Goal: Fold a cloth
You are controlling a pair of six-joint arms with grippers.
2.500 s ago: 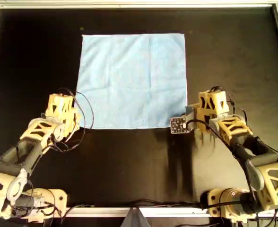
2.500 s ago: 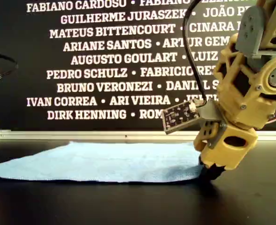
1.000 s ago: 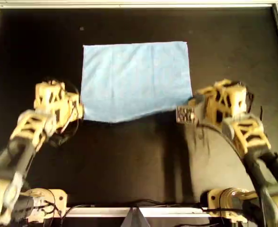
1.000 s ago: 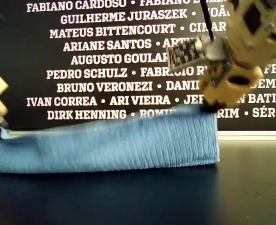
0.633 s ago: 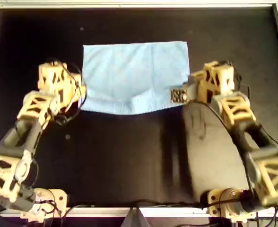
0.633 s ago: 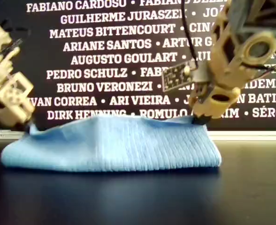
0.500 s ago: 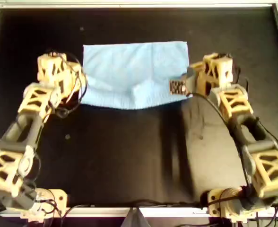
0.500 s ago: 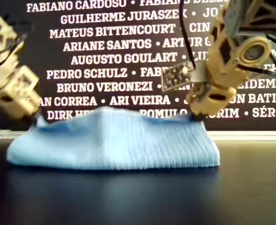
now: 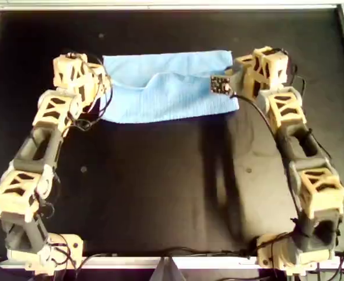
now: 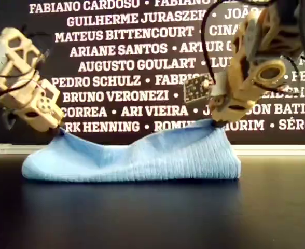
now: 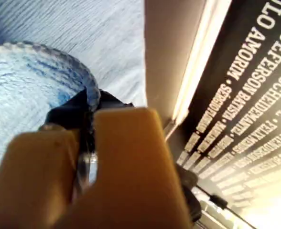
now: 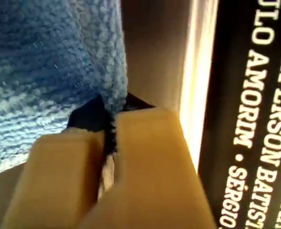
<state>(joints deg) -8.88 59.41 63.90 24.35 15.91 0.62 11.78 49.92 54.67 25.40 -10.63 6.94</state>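
The thin, soft light blue cloth (image 9: 171,88) is draped near the tabletop's far edge; its lifted corners are pinched by the closed left claw (image 9: 102,85) and right claw (image 9: 229,84); it sags limply, so corners suit gripping.

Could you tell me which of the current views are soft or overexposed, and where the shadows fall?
Left wrist view: the left gripper is a close blur, with glare on the bright rail. Right wrist view: the right gripper is equally soft, though the cloth weave reads. Overhead view: evenly lit, with a faint arm shadow below the cloth. Exterior view: sharp, cloth reflected in the glossy table.
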